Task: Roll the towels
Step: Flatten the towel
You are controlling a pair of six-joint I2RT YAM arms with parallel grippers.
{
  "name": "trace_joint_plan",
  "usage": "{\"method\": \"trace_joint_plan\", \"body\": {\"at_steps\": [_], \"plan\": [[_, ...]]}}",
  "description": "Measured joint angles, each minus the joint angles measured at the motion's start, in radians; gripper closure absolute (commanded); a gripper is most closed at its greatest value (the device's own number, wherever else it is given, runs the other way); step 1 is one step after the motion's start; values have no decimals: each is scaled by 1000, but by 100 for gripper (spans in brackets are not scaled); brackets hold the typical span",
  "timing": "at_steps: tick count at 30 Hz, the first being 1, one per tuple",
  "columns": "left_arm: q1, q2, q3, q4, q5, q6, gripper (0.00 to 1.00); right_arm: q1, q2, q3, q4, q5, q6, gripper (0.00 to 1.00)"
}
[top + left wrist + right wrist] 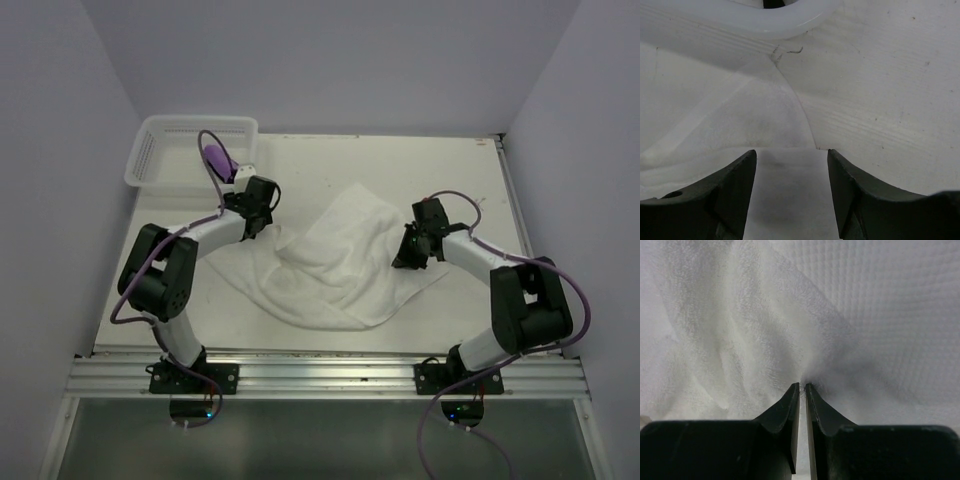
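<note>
Two towels are in view. The white towel point(340, 262) lies crumpled and unrolled in the middle of the table point(440, 170), between the two grippers. The purple towel point(218, 160) sits as a small lump inside the one basket point(160, 150) at the far left corner. The left gripper point(258, 225) is at the white towel's left edge, just beside the basket, its two fingers point(735, 190) spread wide with nothing held. The right gripper point(408, 255) is at the towel's right edge, its two fingers point(787, 410) pinched almost together on a raised fold of white towel point(765, 330).
</note>
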Motion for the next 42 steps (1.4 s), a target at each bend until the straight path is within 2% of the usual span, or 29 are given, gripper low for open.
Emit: {"method": "trace_joint_plan", "body": {"at_steps": [3, 8, 11, 12, 15, 19, 24, 26, 27, 29, 31, 32, 33, 36, 39, 42], "plan": [[0, 32, 5, 19, -9, 2, 47, 0, 11, -2, 9, -6, -3, 86], [0, 49, 2, 23, -8, -5, 48, 0, 13, -6, 11, -14, -3, 84], [0, 48, -27, 28, -3, -20, 60, 0, 13, -6, 11, -14, -3, 84], [0, 47, -45, 32, 2, -29, 69, 0, 12, -6, 11, -14, -3, 84], [-1, 26, -99, 50, 10, -45, 82, 0, 1, -6, 6, -13, -3, 84], [-19, -47, -180, 61, 26, -91, 87, 0, -36, -8, -3, -8, -4, 84], [-124, -172, -279, 2, 40, -164, 87, 0, -74, -8, -22, 8, -10, 84], [-172, -240, -318, -32, 60, -195, 83, 0, -84, -8, -25, 10, -11, 83], [-189, -278, -337, -50, 71, -213, 73, 0, -88, -8, -27, 11, -11, 83], [-206, -354, -372, -84, 90, -242, 63, 0, -96, -8, -30, 11, -13, 82], [-211, -435, -412, -124, 92, -282, 40, 0, -99, -8, -32, 13, -14, 80], [-212, -447, -417, -131, 92, -281, 40, 0, -100, -8, -33, 14, -14, 80], [-212, -469, -425, -149, 83, -290, 33, 0, -100, -8, -34, 14, -14, 79], [-207, -483, -412, -190, 51, -286, 24, 0, -100, -8, -34, 13, -14, 78], [-194, -435, -348, -212, 9, -259, 20, 0, -100, -8, -37, 13, -14, 78], [-167, -354, -262, -216, -32, -225, 20, 0, -100, -8, -40, 13, -18, 78]]}}
